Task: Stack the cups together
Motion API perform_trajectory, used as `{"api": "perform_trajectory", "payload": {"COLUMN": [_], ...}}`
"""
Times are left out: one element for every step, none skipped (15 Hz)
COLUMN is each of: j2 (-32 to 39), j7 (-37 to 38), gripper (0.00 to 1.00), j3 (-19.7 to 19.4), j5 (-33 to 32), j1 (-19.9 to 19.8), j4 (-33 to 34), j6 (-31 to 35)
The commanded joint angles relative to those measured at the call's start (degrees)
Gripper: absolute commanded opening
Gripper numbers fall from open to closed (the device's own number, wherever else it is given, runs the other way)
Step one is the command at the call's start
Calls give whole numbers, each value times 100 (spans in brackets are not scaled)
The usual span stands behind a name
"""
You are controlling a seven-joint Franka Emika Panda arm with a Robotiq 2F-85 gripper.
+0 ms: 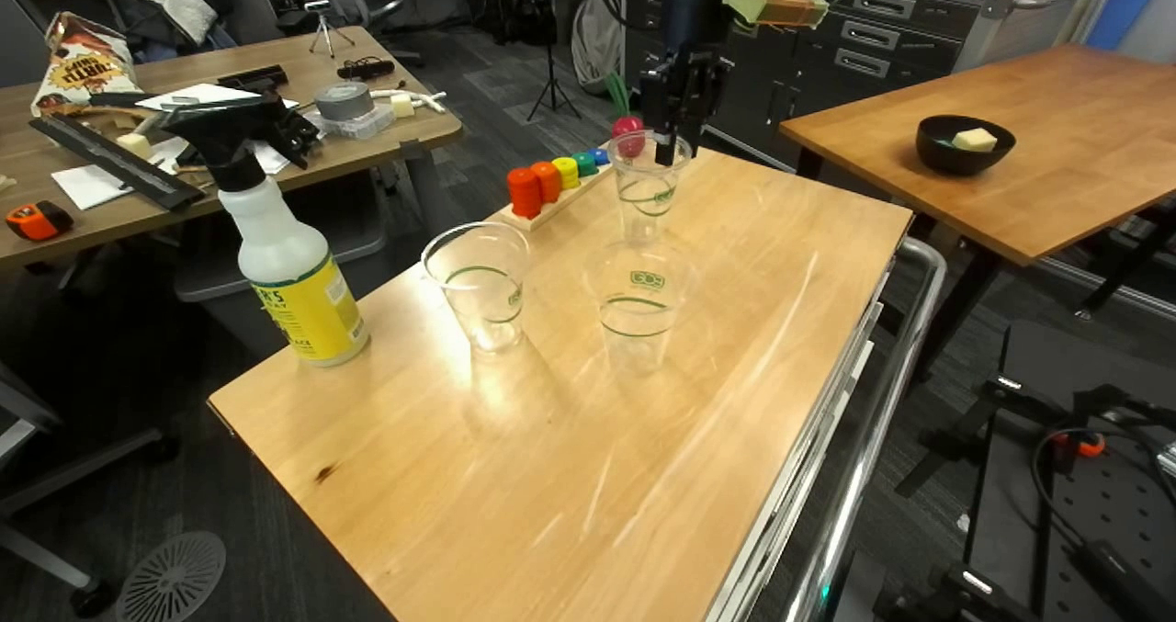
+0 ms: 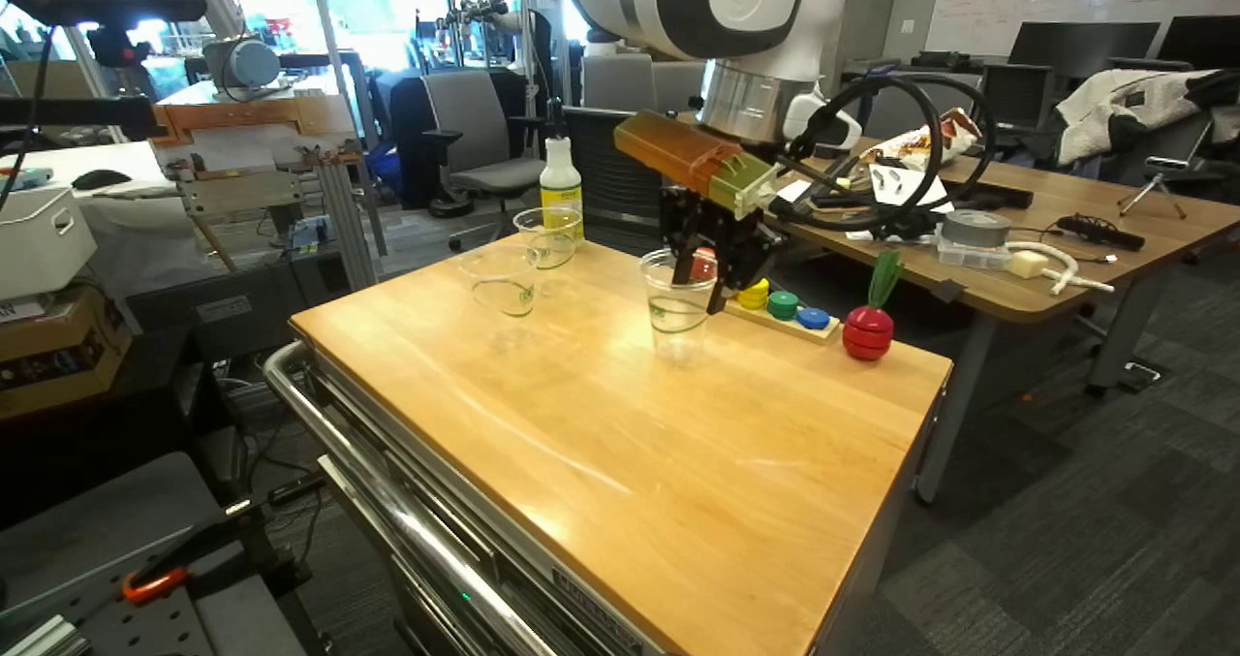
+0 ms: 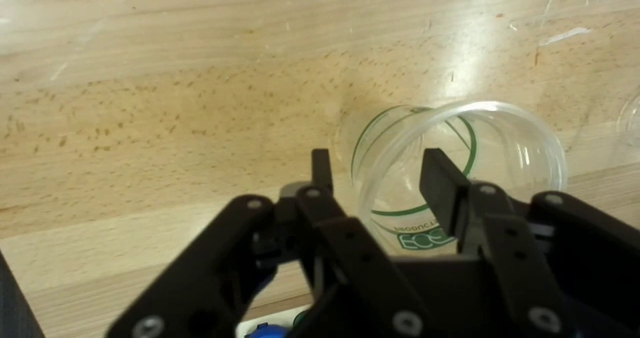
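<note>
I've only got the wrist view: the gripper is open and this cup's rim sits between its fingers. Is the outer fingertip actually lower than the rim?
Observer: It looks so: in an exterior view, the outer fingertip hangs lower than the rim of the straddled cup.
Operator: Good. Any other cups standing clear of this one?
Observer: Yes, two: in an exterior view, one cup and another cup stand upright, apart from each other.
Operator: Anything tall to steer around near those?
Observer: A spray bottle with a yellow label stands near the first of them, and it is taller than the cups.
</note>
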Motion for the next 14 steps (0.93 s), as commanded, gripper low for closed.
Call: {"api": "perform_trajectory", "payload": {"j2": [-42, -38, -28, -17, -13, -7, 16, 18, -10, -47, -95, -179, -225, -305], "j7": [197, 248, 301, 357, 418, 497, 661, 879, 1033, 1194, 1398, 1548, 1677, 1782], "gripper": [19, 12, 11, 8, 6, 3, 7, 7, 7, 7, 6, 6, 6, 6], "j3": [39, 41, 33, 21, 9, -8, -32, -66, -77, -95, -127, -147, -150, -147], "j5": [-54, -44, -60, -90, -117, -156, -162, -181, -168, -182, -217, -263, -298, -327], "j1": [28, 32, 42, 54, 67, 84, 95, 111, 106, 104, 116, 131, 140, 153], "j4": [32, 30, 25, 27, 32, 51, 133, 215, 301, 404, 520, 608, 726, 821], "j6": [182, 193, 220, 233, 242, 226, 102, -48, -230, -448, -692, -908, -1128, -1320]}}
